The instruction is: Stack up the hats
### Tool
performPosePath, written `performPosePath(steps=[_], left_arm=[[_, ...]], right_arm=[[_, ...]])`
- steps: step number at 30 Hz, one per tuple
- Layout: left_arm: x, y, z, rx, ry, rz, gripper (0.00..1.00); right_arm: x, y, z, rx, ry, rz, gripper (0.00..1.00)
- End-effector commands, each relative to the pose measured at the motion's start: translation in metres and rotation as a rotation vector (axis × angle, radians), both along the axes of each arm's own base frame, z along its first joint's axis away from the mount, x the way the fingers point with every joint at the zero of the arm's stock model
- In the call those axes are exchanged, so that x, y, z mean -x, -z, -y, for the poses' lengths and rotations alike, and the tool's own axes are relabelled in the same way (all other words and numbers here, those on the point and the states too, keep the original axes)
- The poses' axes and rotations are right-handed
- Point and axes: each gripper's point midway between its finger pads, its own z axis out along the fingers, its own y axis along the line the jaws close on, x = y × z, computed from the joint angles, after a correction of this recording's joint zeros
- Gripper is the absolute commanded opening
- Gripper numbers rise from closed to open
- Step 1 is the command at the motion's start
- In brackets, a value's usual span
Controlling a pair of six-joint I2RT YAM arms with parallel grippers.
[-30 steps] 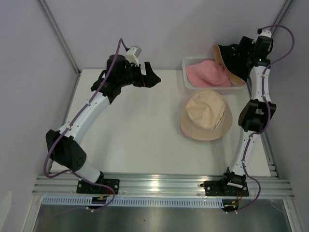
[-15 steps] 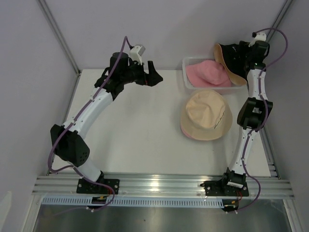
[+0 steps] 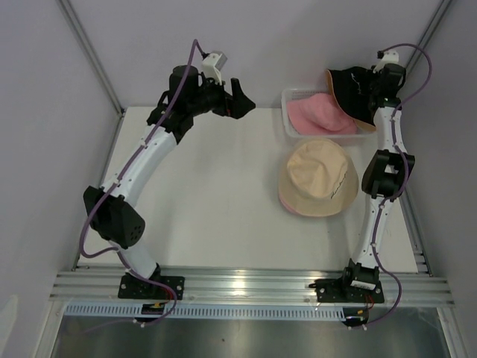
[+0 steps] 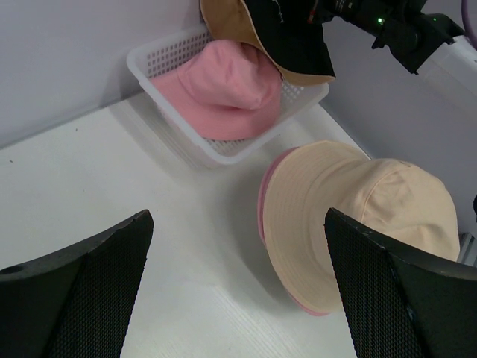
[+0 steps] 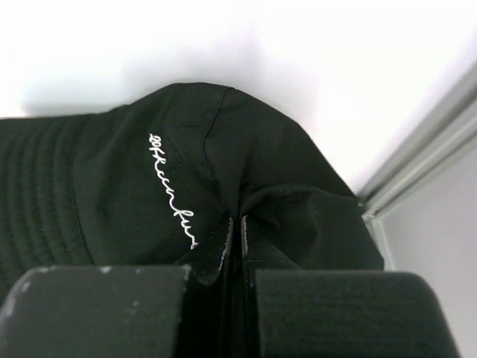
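High at the back right, the black hat [image 3: 349, 88] with white lettering [image 5: 170, 190] and a tan underside hangs over the bin, and my right gripper [image 3: 371, 83] [image 5: 237, 237] is shut on a pinched fold of its crown. A pink hat [image 3: 320, 114] [image 4: 223, 86] lies in the bin. On the table lies a beige hat [image 3: 319, 177] [image 4: 358, 216], and under it a second pink hat shows only its rim [image 3: 286, 202] [image 4: 262, 216]. My left gripper [image 3: 242, 102] [image 4: 238, 246] hovers open over the table, left of the bin, holding nothing.
The white mesh bin [image 3: 288, 125] [image 4: 160, 93] stands against the back wall at the right. Grey walls close in the table at the back and sides. An aluminium rail [image 3: 246, 283] runs along the near edge, and bare white tabletop [image 3: 216, 186] lies left of the hats.
My right gripper has closed on the black hat's crown after moving slightly down. The left arm has raised its open gripper slightly, towards the back.
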Motion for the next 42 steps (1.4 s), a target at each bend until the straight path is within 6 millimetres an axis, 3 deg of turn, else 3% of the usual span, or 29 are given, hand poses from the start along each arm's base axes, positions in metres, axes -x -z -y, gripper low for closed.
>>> performPosePath(steps=[1,3,4,5,7,8,9,10,11,13,14,15,19,20,21,22,23,24,25,27,28,29,31,34,38,42], left_arm=[[-0.001,-0.034,-0.006,0.010,-0.013,0.094,0.99],[-0.003,-0.038,-0.010,0.013,-0.040,0.087,0.99],[-0.003,-0.047,-0.009,0.024,-0.040,0.092,1.00],[-0.001,-0.055,-0.009,0.034,-0.036,0.099,0.99],[0.003,-0.061,-0.008,0.052,-0.031,0.080,0.99],[0.010,-0.071,-0.008,0.080,-0.023,0.087,0.99],[0.013,-0.066,-0.007,0.091,-0.018,0.069,1.00],[0.016,-0.073,-0.007,0.129,-0.025,0.066,0.99],[0.021,-0.080,-0.009,0.150,-0.030,0.066,1.00],[0.024,-0.075,-0.009,0.190,-0.056,-0.012,1.00],[0.026,-0.075,-0.009,0.202,-0.055,-0.034,1.00],[0.029,-0.071,-0.007,0.211,-0.044,-0.064,0.99],[0.045,-0.056,-0.003,0.260,-0.020,-0.153,0.99],[0.049,-0.061,-0.003,0.273,-0.007,-0.134,1.00],[0.059,-0.074,-0.007,0.289,0.000,-0.107,1.00],[0.062,-0.066,-0.009,0.283,-0.010,-0.120,0.99],[0.066,-0.068,-0.013,0.282,-0.019,-0.109,1.00],[0.077,-0.082,-0.020,0.291,-0.024,-0.069,1.00],[0.078,-0.070,-0.025,0.273,-0.053,-0.076,1.00],[0.086,-0.069,-0.033,0.269,-0.071,-0.054,0.99],[0.097,-0.083,-0.039,0.279,-0.071,-0.008,0.99],[0.100,-0.077,-0.042,0.275,-0.082,-0.009,1.00],[0.112,-0.081,-0.047,0.283,-0.074,0.021,1.00],[0.121,-0.072,-0.049,0.270,-0.059,0.017,0.99],[0.119,-0.058,-0.051,0.248,-0.077,-0.007,0.99],[0.118,-0.041,-0.042,0.238,-0.028,-0.044,1.00]], right_arm=[[0.028,-0.141,-0.036,0.009,-0.080,0.234,0.00],[0.040,-0.165,-0.065,0.033,-0.136,0.252,0.00],[0.057,-0.200,-0.076,0.047,-0.152,0.304,0.00],[0.064,-0.207,-0.096,0.049,-0.190,0.308,0.00],[0.082,-0.234,-0.114,0.053,-0.221,0.345,0.00],[0.103,-0.263,-0.123,0.061,-0.236,0.385,0.00],[0.113,-0.270,-0.135,0.064,-0.257,0.389,0.00],[0.124,-0.279,-0.142,0.062,-0.274,0.398,0.00],[0.150,-0.306,-0.152,0.064,-0.310,0.441,0.00],[0.168,-0.302,-0.169,0.047,-0.375,0.423,0.00],[0.196,-0.326,-0.177,0.056,-0.396,0.472,0.00],[0.199,-0.304,-0.198,0.057,-0.441,0.427,0.00],[0.248,-0.295,-0.227,0.093,-0.516,0.411,0.00],[0.257,-0.289,-0.229,0.093,-0.521,0.392,0.00],[0.282,-0.303,-0.228,0.096,-0.518,0.427,0.00],[0.285,-0.282,-0.229,0.087,-0.515,0.386,0.00],[0.295,-0.280,-0.228,0.076,-0.510,0.388,0.00],[0.319,-0.292,-0.225,0.070,-0.507,0.423,0.00],[0.324,-0.271,-0.225,0.064,-0.516,0.378,0.00],[0.343,-0.263,-0.227,0.062,-0.538,0.374,0.00],[0.362,-0.267,-0.227,0.069,-0.555,0.399,0.00],[0.363,-0.245,-0.227,0.070,-0.556,0.360,0.00],[0.375,-0.234,-0.223,0.085,-0.547,0.339,0.00],[0.383,-0.203,-0.221,0.112,-0.548,0.252,0.00],[0.413,-0.198,-0.226,0.110,-0.595,0.246,0.00],[0.419,-0.171,-0.226,0.132,-0.606,0.186,0.00]])
